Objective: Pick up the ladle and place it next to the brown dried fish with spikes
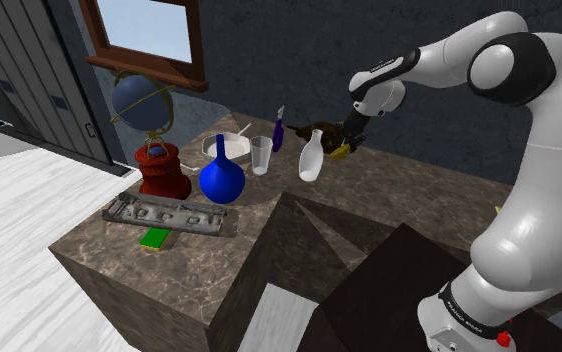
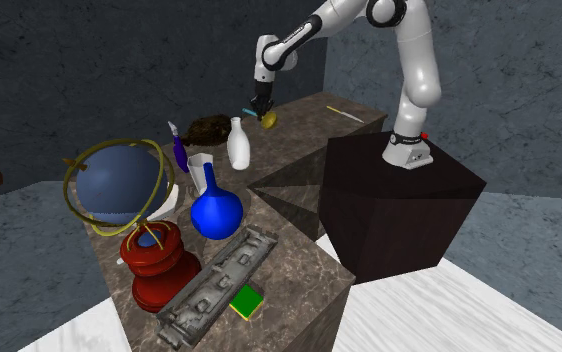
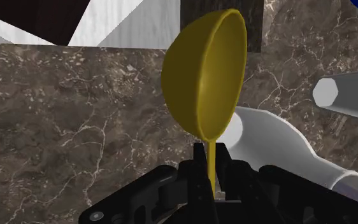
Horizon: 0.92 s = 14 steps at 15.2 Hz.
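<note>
At the near edge of the marble bench (image 1: 169, 275), as the shoulder view sees it, a small green block (image 1: 155, 237) lies flat. A long grey moulded tray (image 1: 164, 213) sits just behind it at twelve o'clock. Behind the tray, again at twelve o'clock, stands a squat red object (image 1: 162, 170). A blue globe (image 1: 141, 100) in a brass ring rises behind that.

At three o'clock from the red object stands a round blue flask (image 1: 221, 178) with a thin neck. A clear glass (image 1: 261, 155) stands at about two o'clock from the flask, near a white bowl (image 1: 231, 145) and a small purple bottle (image 1: 278, 132). A white bottle (image 1: 311, 158) stands upright at three o'clock from the glass.

At two o'clock from the white bottle the black gripper (image 1: 352, 135) hangs from the white arm. It is clamped on the thin handle of a yellow ladle (image 1: 340, 150). In the wrist view the handle runs up between the fingers (image 3: 193, 181) and the bowl of the ladle stands out beyond them over the bench. The ladle looks lifted clear of the surface.

In the second exterior view the brown dried fish (image 2: 209, 128) is a dark lump on the bench at nine o'clock from the ladle. The fish is near the ladle but apart from it, and the white bottle stands in front of the gap. I cannot make out its spikes.
</note>
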### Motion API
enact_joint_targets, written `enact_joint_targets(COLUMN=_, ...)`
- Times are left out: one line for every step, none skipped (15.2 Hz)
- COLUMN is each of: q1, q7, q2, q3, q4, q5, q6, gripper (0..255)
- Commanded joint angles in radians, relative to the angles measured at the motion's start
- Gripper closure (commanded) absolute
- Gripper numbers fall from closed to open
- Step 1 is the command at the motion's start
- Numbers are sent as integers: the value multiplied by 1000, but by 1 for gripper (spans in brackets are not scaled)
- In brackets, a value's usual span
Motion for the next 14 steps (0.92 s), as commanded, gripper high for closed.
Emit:
enact_joint_targets(q1=-29, q7=-32, q2=35, q3=-10, q4=57, q5=0, q6=-33, gripper=255)
enact_joint_targets(q1=-44, q7=-47, q2=53, q3=-15, q4=87, q5=0, q6=-49, gripper=255)
enact_joint_targets(q1=-59, q7=-61, q2=72, q3=-20, q4=119, q5=0, q6=-66, gripper=255)
enact_joint_targets(q1=-73, q7=-75, q2=92, q3=-24, q4=152, q5=0, q6=-83, gripper=255)
enact_joint_targets(q1=-88, q7=-88, q2=112, q3=-28, q4=186, q5=0, q6=-102, gripper=255)
enact_joint_targets(q1=-103, q7=-101, q2=134, q3=-32, q4=223, q5=-1, q6=-120, gripper=255)
enact_joint_targets(q1=-117, q7=-113, q2=157, q3=-36, q4=261, q5=-1, q6=-140, gripper=255)
enact_joint_targets(q1=-132, q7=-124, q2=181, q3=-39, q4=301, q5=-1, q6=-160, gripper=255)
enact_joint_targets(q1=-147, q7=-135, q2=206, q3=-42, q4=344, q5=-2, q6=-181, gripper=255)
enact_joint_targets(q1=-162, q7=-145, q2=233, q3=-45, q4=389, q5=-3, q6=-203, gripper=255)
enact_joint_targets(q1=-177, q7=-154, q2=261, q3=-48, q4=438, q5=-3, q6=-227, gripper=255)
enact_joint_targets(q1=-192, q7=-162, q2=291, q3=-50, q4=489, q5=-4, q6=-251, gripper=255)
enact_joint_targets(q1=-207, q7=-169, q2=323, q3=-52, q4=544, q5=-5, q6=-278, gripper=255)
enact_joint_targets(q1=-223, q7=-176, q2=358, q3=-54, q4=604, q5=-6, q6=-306, gripper=255)
